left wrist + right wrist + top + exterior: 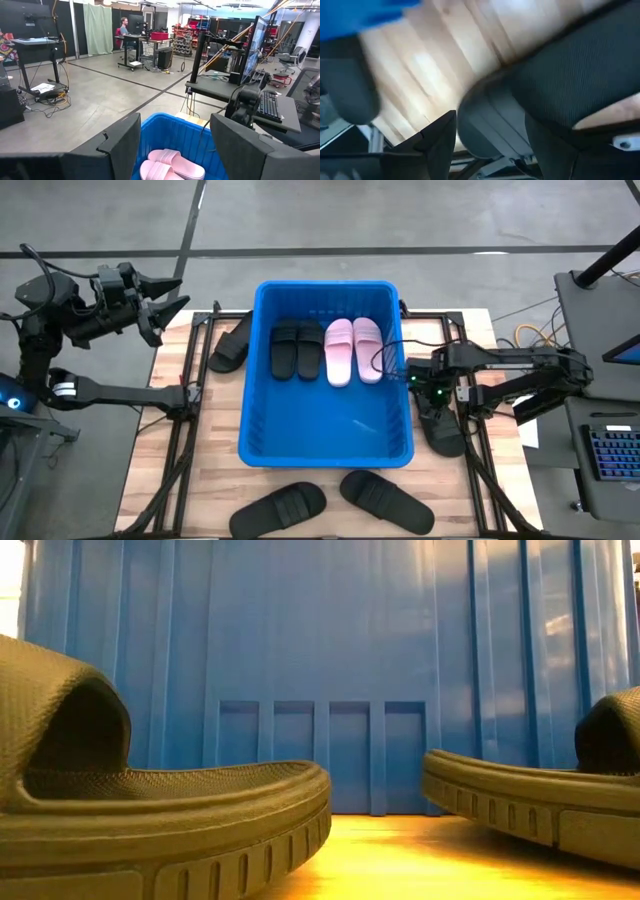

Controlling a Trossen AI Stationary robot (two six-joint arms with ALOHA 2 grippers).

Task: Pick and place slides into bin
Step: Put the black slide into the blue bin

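Note:
The blue bin [325, 284] stands mid-table and holds two black slides [297, 348] and two pink slides [352, 350] on its floor. One black slide [443, 428] lies on the table right of the bin. My right gripper [418, 385] is low over that slide's near end, open, and the slide [560, 80] fills its wrist view, with its edge between the fingers. My left gripper [178, 292] is open and empty, raised beyond the table's far left corner. It looks toward the bin [175, 132] and the pink slides [170, 162]. My right gripper has its open fingers on either side of the black slide's edge [485, 120], coming from above. I cannot tell whether the fingers touch it. The slide lies flat on the table.
Another black slide [230, 345] lies left of the bin. Two more black slides [280, 505] [385, 500] lie near the front edge; the low view shows them [150, 820] [540, 800] before the bin's wall [330, 660]. A person sits at a desk [124, 30] far off.

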